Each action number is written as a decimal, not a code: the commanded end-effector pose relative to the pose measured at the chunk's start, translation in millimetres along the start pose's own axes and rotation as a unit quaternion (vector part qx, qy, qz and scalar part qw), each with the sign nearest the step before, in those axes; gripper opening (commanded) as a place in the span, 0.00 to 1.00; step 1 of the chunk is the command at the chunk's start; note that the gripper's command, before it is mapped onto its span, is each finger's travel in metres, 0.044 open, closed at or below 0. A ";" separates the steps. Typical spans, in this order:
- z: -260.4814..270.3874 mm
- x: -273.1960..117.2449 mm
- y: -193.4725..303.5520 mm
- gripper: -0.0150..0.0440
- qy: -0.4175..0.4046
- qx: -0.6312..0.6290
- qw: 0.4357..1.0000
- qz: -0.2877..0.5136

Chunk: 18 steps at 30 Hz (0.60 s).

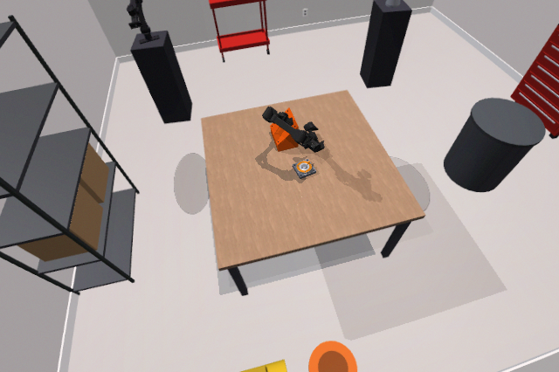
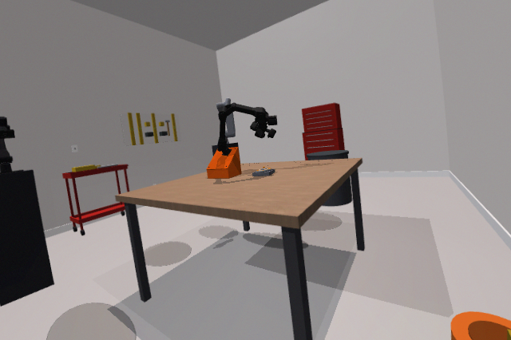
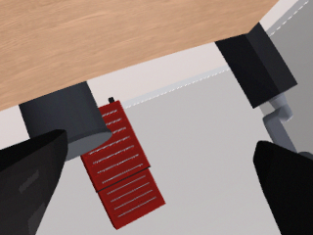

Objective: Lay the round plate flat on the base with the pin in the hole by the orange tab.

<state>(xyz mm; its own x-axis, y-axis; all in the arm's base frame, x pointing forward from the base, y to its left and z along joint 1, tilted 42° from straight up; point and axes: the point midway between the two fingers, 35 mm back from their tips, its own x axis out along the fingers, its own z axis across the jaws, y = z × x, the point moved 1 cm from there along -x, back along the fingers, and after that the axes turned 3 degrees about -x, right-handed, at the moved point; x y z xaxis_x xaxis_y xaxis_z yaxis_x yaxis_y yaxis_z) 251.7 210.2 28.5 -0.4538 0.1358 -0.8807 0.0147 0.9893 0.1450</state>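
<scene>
The round plate (image 1: 304, 166) (image 2: 263, 170) shows as a small orange ring with a pale centre on the dark square base (image 1: 299, 174) (image 2: 258, 174), in front of the arm. Its tilt, orange tab and hole, and the pin, are too small to make out. My gripper (image 1: 316, 136) (image 2: 266, 133) (image 3: 163, 146) is open and empty, its two black fingers wide apart in the wrist view. It is raised well above the table, clear of the plate, and points off to the side. The plate and base are outside the wrist view.
The arm's orange mount (image 1: 285, 140) (image 2: 223, 169) stands on the wooden table (image 1: 266, 218) (image 2: 231, 194) (image 3: 122, 34), behind the base. A dark drum (image 1: 494, 147) (image 3: 61, 115) and a red drawer cabinet (image 2: 322, 130) (image 3: 122, 162) stand beyond the table.
</scene>
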 end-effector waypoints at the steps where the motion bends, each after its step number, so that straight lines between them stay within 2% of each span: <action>1: 0.9 1.4 -1.8 0.89 -0.003 -0.008 1.000 -0.005; 4: 12.6 19.0 -26.6 0.75 -0.032 -0.126 0.989 -0.075; 8: 28.8 41.1 -69.4 0.58 -0.043 -0.316 0.925 -0.207; 10: 30.7 43.5 -76.0 0.49 -0.040 -0.343 0.911 -0.228; 15: 39.4 54.0 -123.6 0.26 0.019 -0.516 0.770 -0.374; 16: 39.9 54.6 -132.9 0.25 0.040 -0.544 0.735 -0.402; 18: 40.1 54.7 -137.9 0.25 0.053 -0.559 0.715 -0.417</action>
<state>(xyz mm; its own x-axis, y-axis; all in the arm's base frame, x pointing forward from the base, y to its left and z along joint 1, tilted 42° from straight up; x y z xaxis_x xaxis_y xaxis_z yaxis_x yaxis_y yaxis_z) 260.1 119.4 -46.2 -0.1215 -0.3593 -0.9253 -0.8710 0.4856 -0.0742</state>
